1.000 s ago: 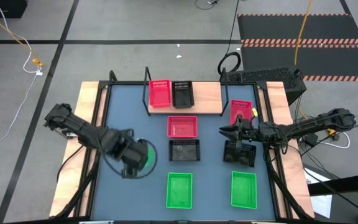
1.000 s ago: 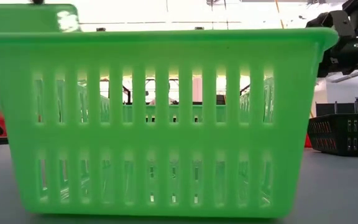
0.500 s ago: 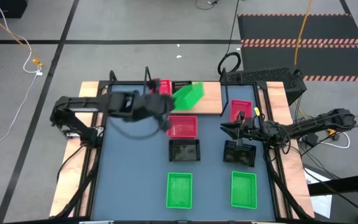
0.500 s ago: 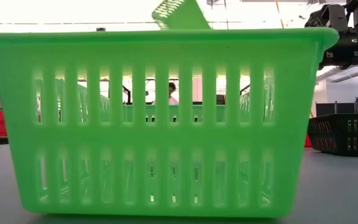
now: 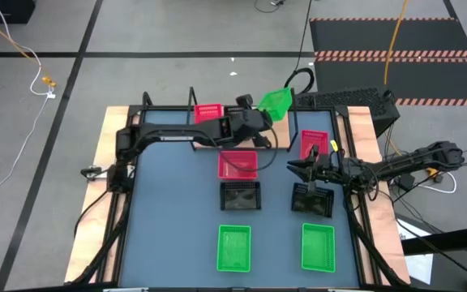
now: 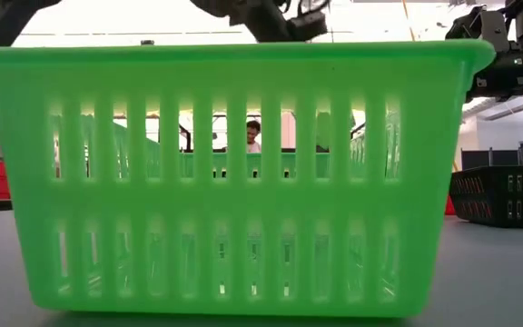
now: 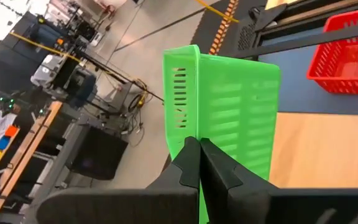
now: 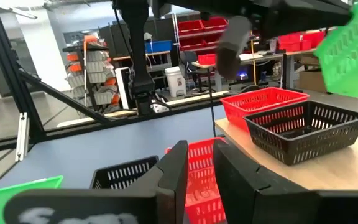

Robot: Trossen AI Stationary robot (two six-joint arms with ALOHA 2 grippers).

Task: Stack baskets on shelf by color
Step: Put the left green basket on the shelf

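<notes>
Carrying a green basket (image 5: 276, 103) with the left gripper (image 7: 199, 163), fingers pinched closed on one thin wall at the rim. Basket hangs tilted in the air over the far right end of the shelf (image 5: 271, 128), not yet set down.

On the shelf: red basket (image 5: 208, 113) at the left end, black basket (image 8: 307, 128) just beside it, largely hidden under the arm in the high view. Right end of the board is bare, so that's likely the green slot.

On the table: another red basket (image 5: 237, 165), black one (image 5: 240, 195) below it, two green (image 5: 233, 246) (image 5: 318, 246) at the near edge, a red one (image 5: 314, 144) by the right shelf post.

Right gripper (image 5: 310, 173) hovers over a black basket (image 5: 312, 199) at right, fingers slightly apart, holding nothing.

Handling guess: light, slotted plastic, walls probably flex a bit. A single-wall rim pinch lets it swing and tilt. Grip near the middle of a wall, level it before release, or it may land crooked or slide on the wood.
</notes>
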